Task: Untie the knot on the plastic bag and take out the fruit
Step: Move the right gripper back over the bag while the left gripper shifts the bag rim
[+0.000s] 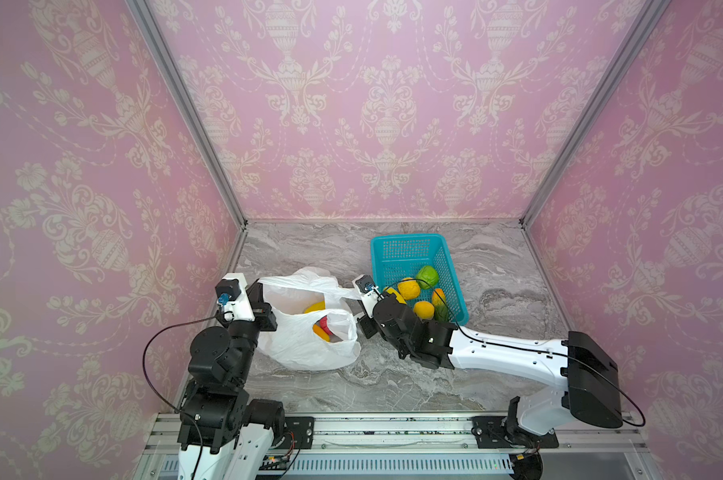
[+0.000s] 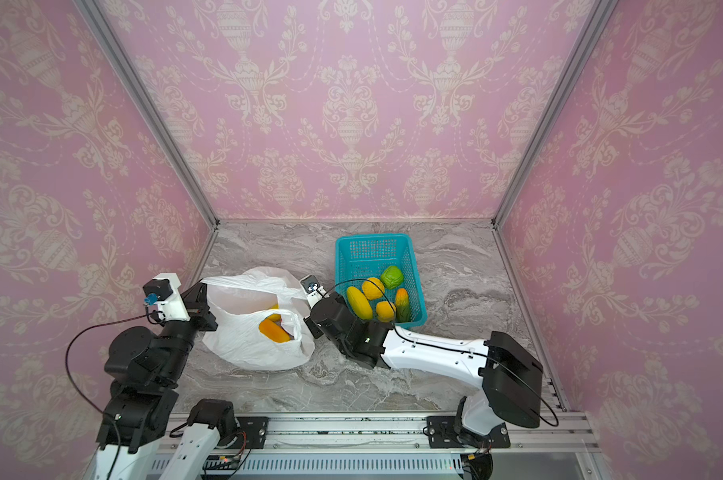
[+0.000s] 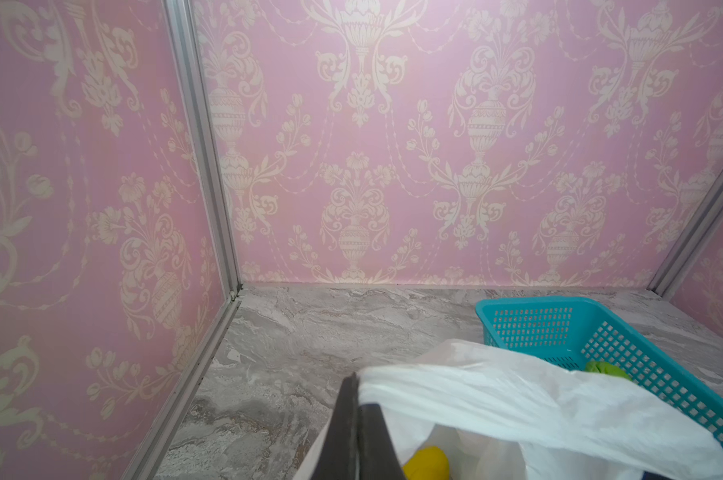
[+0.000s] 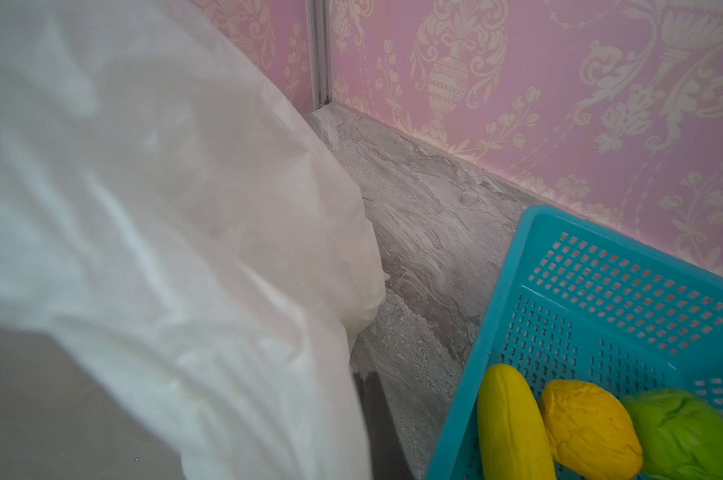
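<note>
Left wrist view shows the left tool point(image 3: 355, 390) clamped shut on the rim of the thin white plastic bag point(image 3: 517, 399); the right tool point(image 4: 366, 388) is closed, pinching the opposite handle. The bag sits open on the grey marble tabletop point(image 1: 393, 374) beside a teal perforated basket point(image 1: 409, 239), with toy fruit point(image 1: 320, 331) in both.

The plastic bag point(image 1: 305, 345) lies on the surface point(image 1: 497, 291) between the left claw point(image 1: 260, 286) and the right claw point(image 1: 361, 297), one at each side of its mouth, with fruit point(image 1: 322, 330) inside. Just right of the right claw stands the basket point(image 1: 405, 240), with five fruits point(image 2: 373, 288) in its near end.
</note>
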You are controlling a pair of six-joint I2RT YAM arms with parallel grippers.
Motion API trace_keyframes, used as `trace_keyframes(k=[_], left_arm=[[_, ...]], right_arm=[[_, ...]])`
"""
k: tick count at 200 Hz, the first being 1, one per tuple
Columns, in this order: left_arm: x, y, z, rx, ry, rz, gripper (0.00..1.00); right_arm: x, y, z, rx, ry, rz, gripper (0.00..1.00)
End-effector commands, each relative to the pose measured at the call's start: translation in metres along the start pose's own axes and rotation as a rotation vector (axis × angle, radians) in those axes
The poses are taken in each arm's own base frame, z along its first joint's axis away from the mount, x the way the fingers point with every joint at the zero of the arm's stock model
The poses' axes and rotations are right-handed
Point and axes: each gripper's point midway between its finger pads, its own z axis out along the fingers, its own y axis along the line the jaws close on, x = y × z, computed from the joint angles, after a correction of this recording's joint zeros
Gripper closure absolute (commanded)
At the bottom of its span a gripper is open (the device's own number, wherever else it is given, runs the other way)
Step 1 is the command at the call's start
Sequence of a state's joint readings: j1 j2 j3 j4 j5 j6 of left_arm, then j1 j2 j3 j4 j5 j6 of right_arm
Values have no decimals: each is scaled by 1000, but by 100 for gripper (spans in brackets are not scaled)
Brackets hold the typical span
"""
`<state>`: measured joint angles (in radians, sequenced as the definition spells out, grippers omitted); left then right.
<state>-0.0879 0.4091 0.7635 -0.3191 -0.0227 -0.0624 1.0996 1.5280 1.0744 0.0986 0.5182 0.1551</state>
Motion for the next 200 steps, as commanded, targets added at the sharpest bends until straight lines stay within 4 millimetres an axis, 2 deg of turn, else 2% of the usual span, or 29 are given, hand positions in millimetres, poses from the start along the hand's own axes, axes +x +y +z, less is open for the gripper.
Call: trace_keyframes(k=[1,19,27,50,69,80,95,127,138,158,170,200], left_arm=[[8,-10,24,56,76,-13,100],[21,-11,34,60,138,-21,100],[24,-11,36,58,148,-23,100],[26,-16,37,88,147,-33,100],[27,-21,37,115,147,-39,100],[27,-23,37,130,145,-43,100],[26,-27,38,149,142,-48,100],[24,-31,36,172,133,-54,100],[24,-31,37,175,133,-54,100],[24,-32,36,181,132,-57,100],[23,-32,36,182,131,-58,100],[23,-33,35,183,130,-59,100]], right_arm=[[17,-73,-5,262,98,25,100],[24,-113,-15,378,125,65,100],[24,-124,-20,410,128,63,100],[18,-141,-39,472,118,37,100],[14,-144,-49,471,133,20,92],[10,-143,-55,454,140,21,86],[4,-135,-63,401,135,24,71],[-19,-83,-90,157,40,5,34],[-26,-69,-103,88,10,-1,27],[-38,-57,-129,8,-43,14,26],[-44,-53,-144,-31,-84,32,31],[-53,-44,-167,-134,-167,91,57]])
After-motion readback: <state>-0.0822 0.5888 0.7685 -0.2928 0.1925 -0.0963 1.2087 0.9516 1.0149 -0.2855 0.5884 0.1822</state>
